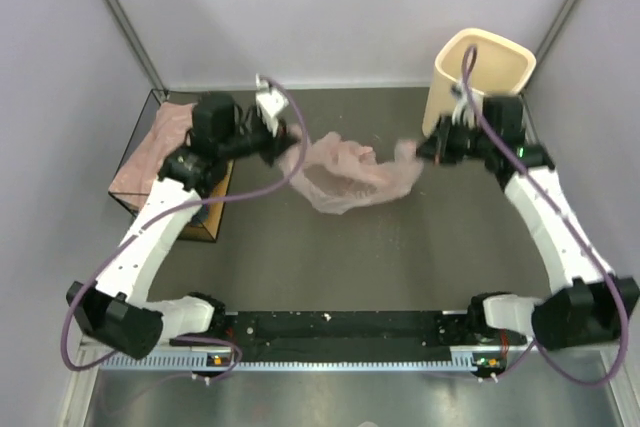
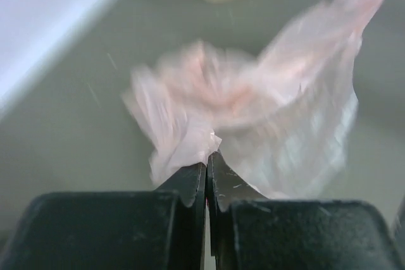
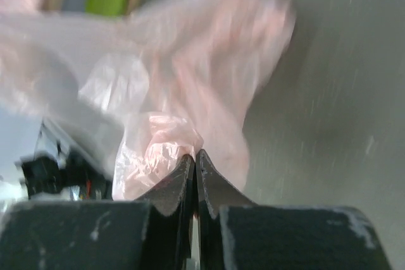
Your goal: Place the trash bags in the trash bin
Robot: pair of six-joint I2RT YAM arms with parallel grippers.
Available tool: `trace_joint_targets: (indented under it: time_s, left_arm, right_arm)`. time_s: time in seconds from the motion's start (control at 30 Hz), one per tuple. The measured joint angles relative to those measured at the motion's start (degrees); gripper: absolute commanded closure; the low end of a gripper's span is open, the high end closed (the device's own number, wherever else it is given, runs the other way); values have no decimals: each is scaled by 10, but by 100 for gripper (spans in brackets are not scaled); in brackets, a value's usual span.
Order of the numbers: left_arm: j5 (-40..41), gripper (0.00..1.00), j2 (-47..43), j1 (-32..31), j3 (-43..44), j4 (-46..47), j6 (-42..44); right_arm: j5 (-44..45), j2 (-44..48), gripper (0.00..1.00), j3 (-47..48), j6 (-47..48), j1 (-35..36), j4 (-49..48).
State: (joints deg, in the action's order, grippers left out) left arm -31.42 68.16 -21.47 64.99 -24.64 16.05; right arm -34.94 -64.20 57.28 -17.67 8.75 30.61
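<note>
Trash bag [image 1: 345,179], crinkly pink film (translucent)

1 trash bag [image 1: 345,175] stretches across the middle of the worktop [image 1: 400,257], between the 2 claws. Its left end sits pinched in the left claw [image 1: 290,137], its right end pinched in the right claw [image 1: 424,152]. Its middle sags toward the near side, and whether it touches the worktop cannot be told.

The trash bin [image 1: 480,77] stands upright in the far right corner, just behind the right claw and to the right of the bag. At the left edge of the worktop sits a wire-framed box [image 1: 205,222], with a stack of trash bags [image 1: 160,142] on it, behind and left of the left arm. Both arm bases sit at the near edge.
</note>
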Motion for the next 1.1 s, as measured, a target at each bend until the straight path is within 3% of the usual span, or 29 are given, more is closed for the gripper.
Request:
trace_joint_targets:
  time_s: [0.1,0.13,0.23,0.3,0.4,0.47,0.53,0.63,0.73,0.83,0.93,1.0,1.1]
  left_arm:
    - [-8,100,68,0,227,2,-28]
    - [-14,100,108,0,377,57,-38]
    - [-27,100,70,-1,379,131,-38]
    - [-37,100,-14,-24,309,156,0]
    - [-42,100,-120,-104,182,68,104]
    - [-30,100,-132,-141,104,6,177]
    - [-3,100,-90,-165,10,-76,239]
    - [24,100,35,-177,-89,-239,300]
    - [19,100,62,-164,-75,-357,307]
    - [-31,100,56,-101,83,-330,229]
    - [-64,100,56,5,224,-137,86]
    - [-59,100,42,42,253,-4,24]
    - [-48,100,21,39,253,103,-19]
  right_arm:
    - [5,-129,100,256,-2,-3,14]
    - [8,-203,100,483,-1,-8,-28]
    - [5,-179,100,539,-3,-8,-68]
    - [15,-87,100,499,12,19,-104]
    - [4,87,100,292,55,93,-118]
    - [1,127,100,171,78,101,-92]
    - [9,88,100,64,101,113,-57]
    - [11,-74,100,-20,113,130,60]
    - [-5,-110,100,-4,112,138,141]
    - [-26,-128,100,176,109,128,176]
    - [-33,-193,100,447,100,93,125]
    - [-23,-229,100,586,99,73,83]
    - [-14,-245,100,674,94,63,34]
